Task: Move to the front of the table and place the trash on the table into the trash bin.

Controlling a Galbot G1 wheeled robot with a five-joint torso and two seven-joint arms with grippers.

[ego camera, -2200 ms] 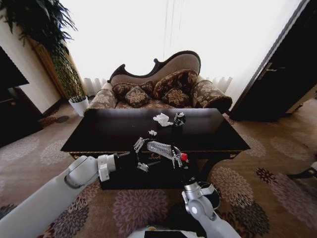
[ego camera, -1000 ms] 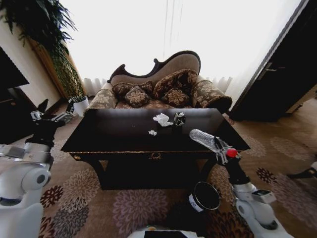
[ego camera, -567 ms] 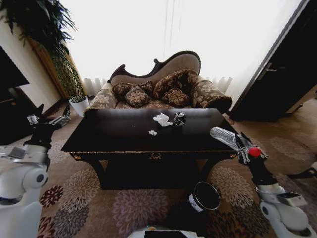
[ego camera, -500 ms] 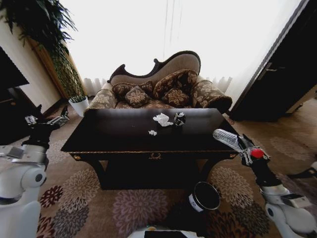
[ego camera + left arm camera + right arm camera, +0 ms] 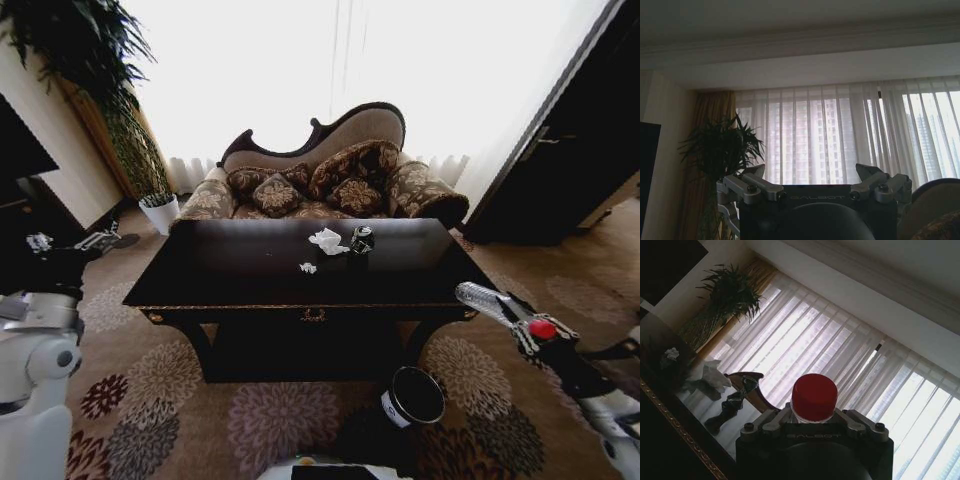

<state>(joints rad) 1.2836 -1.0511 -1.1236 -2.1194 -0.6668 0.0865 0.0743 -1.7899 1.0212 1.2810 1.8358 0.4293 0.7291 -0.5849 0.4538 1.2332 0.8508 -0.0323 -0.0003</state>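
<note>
- Right gripper [image 5: 522,325] clenched on the clear plastic bottle [image 5: 484,298], red cap [image 5: 542,329] at the gripper end, body pointing up-left; held in the air off the table's right front corner, above the carpet.
- Right wrist view: red cap [image 5: 814,396] sits between the closed fingers [image 5: 771,423], right at the gripper [image 5: 814,422].
- Trash bin [image 5: 414,396], black with a white label, stands on the carpet below the table's front edge, to the left of the held bottle and lower.
- Dark glossy table [image 5: 240,285] straight ahead, gold ornaments on the front apron.
- Still on the table, near its far middle: white crumpled tissue [image 5: 327,240], dark drink can [image 5: 361,240] just right of it, tiny white scrap [image 5: 308,267] nearer the front.
- Left gripper [image 5: 68,243] raised at the far left, off the table's left end, fingers spread apart, holding nothing; left wrist view shows the spread fingers [image 5: 753,184] against the curtains.
- Patterned sofa [image 5: 330,180] behind the table; white plant pot [image 5: 160,212] on the floor left of it.
</note>
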